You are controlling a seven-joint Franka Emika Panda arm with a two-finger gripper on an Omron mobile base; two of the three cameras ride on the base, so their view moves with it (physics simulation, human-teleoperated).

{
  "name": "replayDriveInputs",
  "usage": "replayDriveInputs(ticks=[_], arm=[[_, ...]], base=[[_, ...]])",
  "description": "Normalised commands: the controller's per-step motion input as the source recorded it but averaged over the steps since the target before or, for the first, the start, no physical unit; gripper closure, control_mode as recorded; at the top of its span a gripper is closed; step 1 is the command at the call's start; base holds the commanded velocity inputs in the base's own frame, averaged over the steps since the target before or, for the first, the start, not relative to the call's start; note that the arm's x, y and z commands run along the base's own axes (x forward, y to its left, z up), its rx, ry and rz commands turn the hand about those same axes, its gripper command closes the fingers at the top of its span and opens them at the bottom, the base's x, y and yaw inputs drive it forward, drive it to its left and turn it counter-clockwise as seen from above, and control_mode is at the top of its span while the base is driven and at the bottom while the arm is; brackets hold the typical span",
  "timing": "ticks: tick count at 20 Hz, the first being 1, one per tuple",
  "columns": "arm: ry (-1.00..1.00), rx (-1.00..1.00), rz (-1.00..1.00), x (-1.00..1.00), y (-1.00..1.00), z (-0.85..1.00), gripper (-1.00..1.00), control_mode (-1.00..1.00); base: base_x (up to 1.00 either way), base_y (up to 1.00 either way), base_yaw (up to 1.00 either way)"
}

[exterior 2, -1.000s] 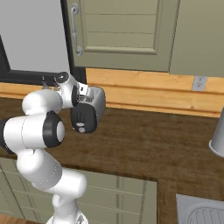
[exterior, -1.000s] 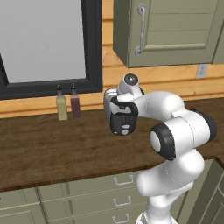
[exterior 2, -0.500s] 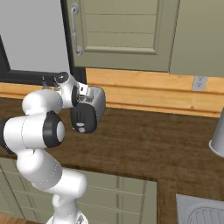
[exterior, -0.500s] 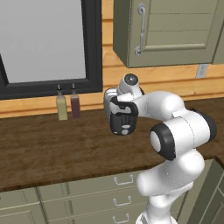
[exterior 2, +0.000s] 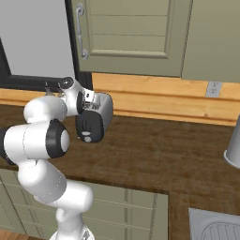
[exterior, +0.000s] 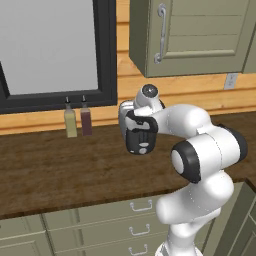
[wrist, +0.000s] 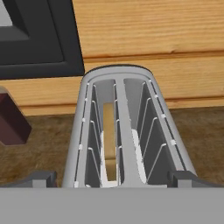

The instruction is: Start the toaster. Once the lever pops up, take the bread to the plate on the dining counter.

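Fingers [wrist: 41, 178] spread wide and empty over the toaster [wrist: 127, 131] on the dark wood counter [exterior: 60, 165]. The bread [wrist: 109, 144] stands deep in the toaster's left slot; the right slot holds nothing.

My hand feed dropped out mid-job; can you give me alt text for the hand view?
A rounded silver two-slot toaster seen from above, with a thin tan bread slice sunk in its left slot and the right slot empty. The open gripper's dark fingertips flank its near end; behind run wood counter and plank wall.
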Motion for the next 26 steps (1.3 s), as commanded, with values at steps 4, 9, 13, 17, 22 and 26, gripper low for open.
replayDriveInputs(ticks=[4,9,13,17,22,26], arm=[[0.00,0.00,0.00,0.00,0.00,0.00,-1.00,-1.00],[0.00,0.00,0.00,0.00,0.00,0.00,-1.00,-1.00],[0.00,0.00,0.00,0.00,0.00,0.00,-1.00,-1.00],[0.00,0.00,0.00,0.00,0.00,0.00,-1.00,-1.00],[0.00,0.00,0.00,0.00,0.00,0.00,-1.00,-1.00],[0.00,0.00,0.00,0.00,0.00,0.00,-1.00,-1.00]], base=[[0.00,0.00,0.00],[0.00,0.00,0.00],[0.00,0.00,0.00],[0.00,0.00,0.00],[0.00,0.00,0.00],[0.00,0.00,0.00]])
